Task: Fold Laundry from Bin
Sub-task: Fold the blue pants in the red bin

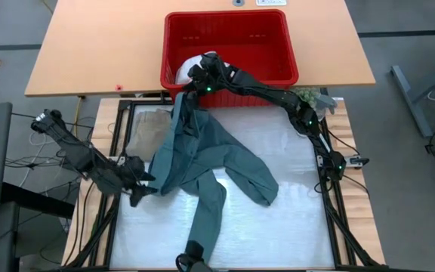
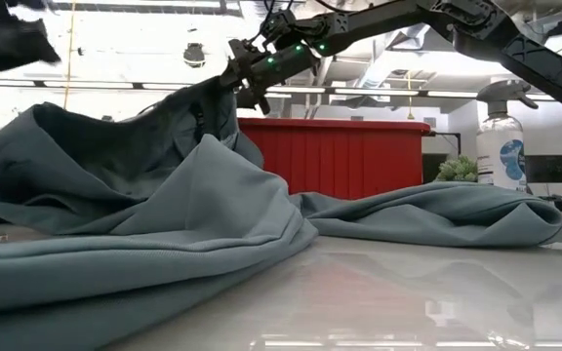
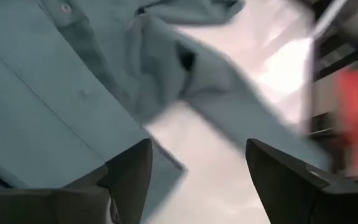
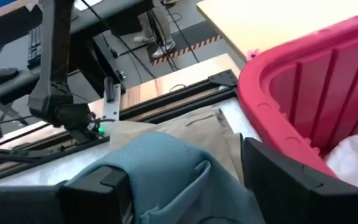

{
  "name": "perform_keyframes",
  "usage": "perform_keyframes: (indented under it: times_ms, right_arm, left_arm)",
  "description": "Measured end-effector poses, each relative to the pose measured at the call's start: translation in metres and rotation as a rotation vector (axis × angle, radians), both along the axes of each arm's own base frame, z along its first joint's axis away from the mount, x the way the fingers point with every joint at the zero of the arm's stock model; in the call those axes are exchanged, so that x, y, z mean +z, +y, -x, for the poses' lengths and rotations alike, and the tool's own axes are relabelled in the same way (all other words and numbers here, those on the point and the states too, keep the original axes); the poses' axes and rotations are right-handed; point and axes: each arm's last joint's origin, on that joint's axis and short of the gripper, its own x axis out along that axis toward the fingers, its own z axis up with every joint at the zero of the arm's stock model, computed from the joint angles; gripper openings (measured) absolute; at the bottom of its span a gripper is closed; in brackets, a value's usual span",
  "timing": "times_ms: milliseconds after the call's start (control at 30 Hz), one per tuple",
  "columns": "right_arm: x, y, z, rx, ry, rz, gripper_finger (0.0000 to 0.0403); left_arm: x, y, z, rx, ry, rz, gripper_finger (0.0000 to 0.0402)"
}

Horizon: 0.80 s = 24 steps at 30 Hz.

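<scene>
The dark teal garment (image 1: 210,151) lies spread on the white table top. Its upper end rises to my right gripper (image 1: 196,81), which holds it at the near left corner of the red bin (image 1: 225,13). One sleeve (image 1: 202,219) runs to the near edge. A white garment (image 1: 187,64) lies inside the bin. The beige garment (image 1: 148,125) lies flat at the far left, partly under the teal one. My left gripper (image 1: 138,193) is open just left of the teal garment's left edge, with an edge of the teal garment and table (image 3: 197,168) seen between its fingers. My right gripper has a thick bunch of the teal garment's upper end (image 4: 160,165) between its two fingers, filling the gap between them. The fingers come from the table's right, slanting slightly down. The bunch is raised above the bin's rim (image 2: 224,93), and the cloth falls slack from it onto the table.
A wooden table (image 1: 89,45) carries the bin beyond the work surface. A small green plant (image 1: 308,94) and a spray bottle (image 2: 503,146) stand at the far right corner. Black frame rails (image 1: 338,219) border the table. Bare table top (image 1: 293,219) lies at the near right.
</scene>
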Motion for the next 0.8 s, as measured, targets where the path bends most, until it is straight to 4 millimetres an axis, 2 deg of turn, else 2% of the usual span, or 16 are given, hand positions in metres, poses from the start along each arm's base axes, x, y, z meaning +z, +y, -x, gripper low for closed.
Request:
perform_keyframes:
  times_ms: [100, 300, 567, 800]
  right_arm:
    - [0.000, 0.000, 0.000, 0.009, -0.003, -0.005, 0.0270]
    - [0.000, 0.001, 0.000, 0.010, -0.003, -0.005, 0.0270]
    - [0.000, -0.002, 0.001, 0.003, -0.002, -0.006, 0.0270]
    - [0.000, -0.002, 0.001, 0.005, -0.002, -0.006, 0.0270]
  left_arm:
    - [-0.011, -0.008, -0.013, -0.045, 0.038, -0.190, 0.0245]
    - [-0.031, -0.031, -0.043, -0.265, 0.145, -0.551, 0.0244]
    - [-0.035, -0.061, -0.075, -0.506, 0.287, -0.777, 0.0244]
    - [-0.069, -0.065, -0.082, -0.547, 0.565, -0.866, 0.0241]
